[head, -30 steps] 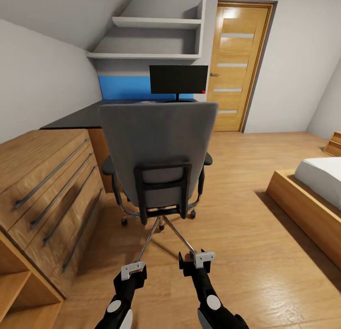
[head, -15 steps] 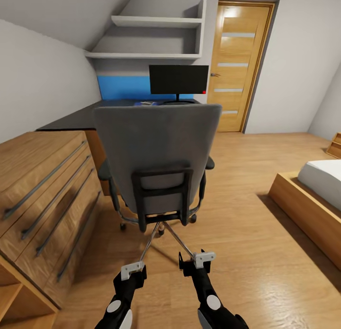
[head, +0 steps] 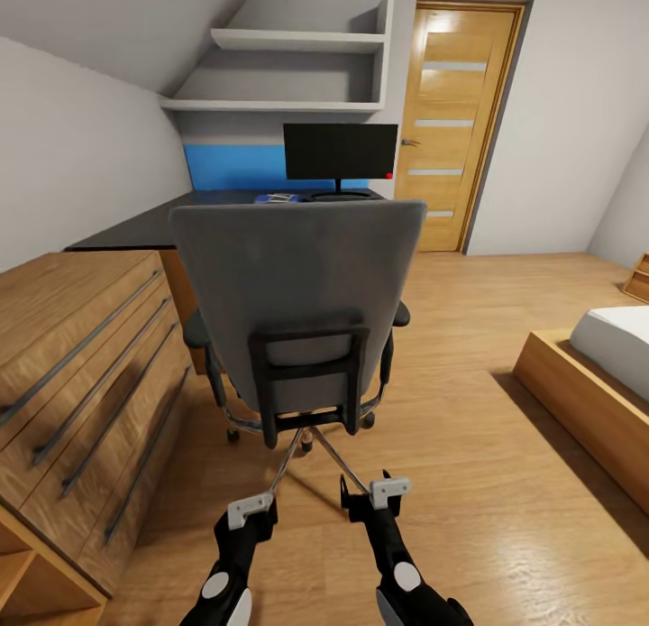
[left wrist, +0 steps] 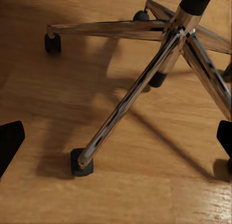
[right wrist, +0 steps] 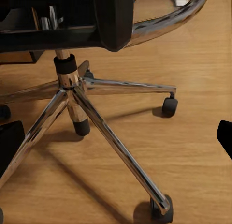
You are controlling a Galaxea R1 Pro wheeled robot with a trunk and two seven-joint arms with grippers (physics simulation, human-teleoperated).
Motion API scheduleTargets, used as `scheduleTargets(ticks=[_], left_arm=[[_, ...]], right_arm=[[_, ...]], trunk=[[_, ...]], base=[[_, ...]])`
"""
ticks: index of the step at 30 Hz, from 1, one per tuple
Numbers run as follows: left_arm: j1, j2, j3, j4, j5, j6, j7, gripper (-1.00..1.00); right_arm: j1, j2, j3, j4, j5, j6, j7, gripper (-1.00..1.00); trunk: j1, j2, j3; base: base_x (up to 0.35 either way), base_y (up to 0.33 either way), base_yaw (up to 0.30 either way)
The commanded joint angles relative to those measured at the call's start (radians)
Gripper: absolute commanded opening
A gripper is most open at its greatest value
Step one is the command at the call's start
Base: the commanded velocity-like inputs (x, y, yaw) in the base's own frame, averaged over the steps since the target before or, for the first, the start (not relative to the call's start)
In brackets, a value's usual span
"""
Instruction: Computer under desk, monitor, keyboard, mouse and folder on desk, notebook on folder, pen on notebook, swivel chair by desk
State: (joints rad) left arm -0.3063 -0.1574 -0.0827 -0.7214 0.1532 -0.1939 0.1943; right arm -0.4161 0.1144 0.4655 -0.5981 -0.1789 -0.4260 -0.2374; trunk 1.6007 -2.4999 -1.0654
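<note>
Facing the swivel chair (head: 297,301) from behind, you've got it center frame, w/ the desk (head: 162,222) beyond it at mid-left. Monitor (head: 340,151) stands on the desk, upper center; a bit of blue folder (head: 275,197) peeks just over the chair back. Left gripper (head: 252,510) & right gripper (head: 371,494) sit low at bottom center, both w/ fingers spread & holding nothing, above the wood floor (head: 469,482) near the chrome base.

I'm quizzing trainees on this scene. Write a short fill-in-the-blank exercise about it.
1. The swivel chair shows the robot its ____.
2. The monitor stands on the ____.
3. The panel behind the desk is coloured ____.
4. The left end effector hangs above the chair's chrome ____.

Missing words: back; desk; blue; base
</note>
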Motion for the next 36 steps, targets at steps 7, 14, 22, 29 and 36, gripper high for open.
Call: scheduleTargets(ticks=[7,14,22,29,36], left_arm=[[-0.001,0.001,-0.006,0.002,0.010,-0.079,0.006,1.00],[-0.001,0.000,-0.006,0.003,0.009,-0.097,0.006,1.00],[-0.001,0.000,-0.006,0.004,0.009,-0.101,0.005,1.00],[-0.001,0.000,-0.006,0.004,0.009,-0.103,0.005,1.00],[-0.001,0.000,-0.006,0.004,0.009,-0.103,0.006,1.00]], right_arm=[[-0.001,-0.001,0.008,0.002,-0.010,-0.042,-0.007,1.00],[0.000,-0.001,0.007,0.005,-0.010,-0.051,-0.008,1.00],[0.000,-0.001,0.007,0.006,-0.010,-0.054,-0.008,1.00],[0.000,-0.001,0.007,0.006,-0.010,-0.054,-0.008,1.00],[0.000,-0.001,0.007,0.006,-0.010,-0.054,-0.008,1.00]], trunk=[[0.000,0.000,-0.001],[0.000,0.000,-0.001],[0.000,0.000,-0.001],[0.000,0.000,-0.001],[0.000,0.000,-0.001]], base=[[0.003,0.000,0.000],[0.000,0.000,0.000],[0.022,0.000,0.000],[0.211,0.000,0.000],[0.158,0.000,0.000]])
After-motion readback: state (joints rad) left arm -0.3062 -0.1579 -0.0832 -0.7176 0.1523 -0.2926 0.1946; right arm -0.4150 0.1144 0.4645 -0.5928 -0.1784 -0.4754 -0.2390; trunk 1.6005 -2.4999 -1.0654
